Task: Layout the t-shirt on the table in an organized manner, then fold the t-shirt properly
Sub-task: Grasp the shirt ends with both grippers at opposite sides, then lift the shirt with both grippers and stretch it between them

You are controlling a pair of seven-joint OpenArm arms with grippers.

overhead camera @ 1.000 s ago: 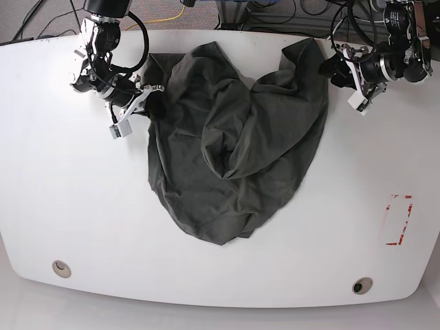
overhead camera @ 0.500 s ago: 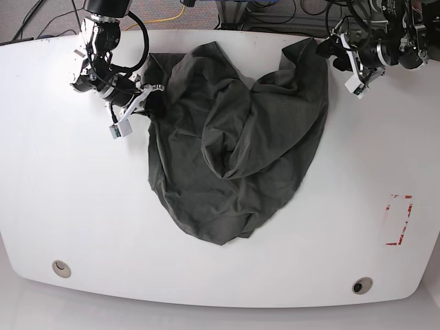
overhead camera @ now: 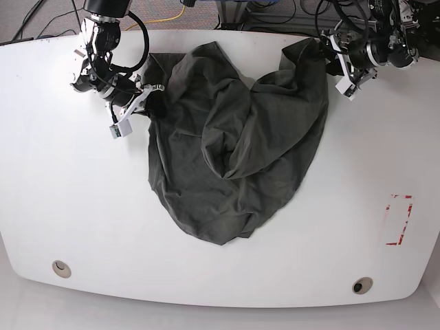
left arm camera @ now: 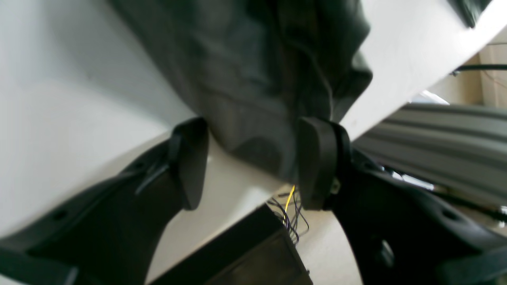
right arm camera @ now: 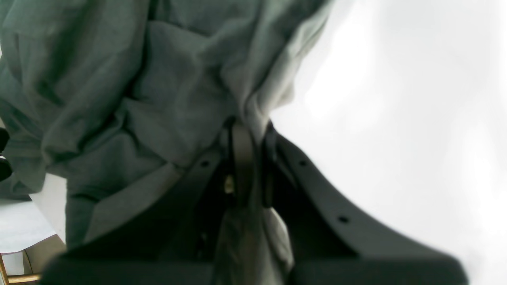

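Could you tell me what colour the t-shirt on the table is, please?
Plain dark charcoal grey-green, no print; the t-shirt shows best in the base view.

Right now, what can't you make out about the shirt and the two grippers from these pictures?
- Base view: the t-shirt is bunched, so its sleeves and collar are hidden in its own folds.
- Right wrist view: the right gripper is shut on cloth; which part of the shirt it holds is hidden by the bunched cloth.
- Left wrist view: blurred; the left gripper has open jaws straddling a corner, contact unclear.

The base view looks straight down on the whole surface (overhead camera: pixel 82 206). Each wrist view looks out close along its own jaws. All three share the t-shirt (overhead camera: pixel 234 144) (left arm camera: pixel 257 71) (right arm camera: pixel 130 79).
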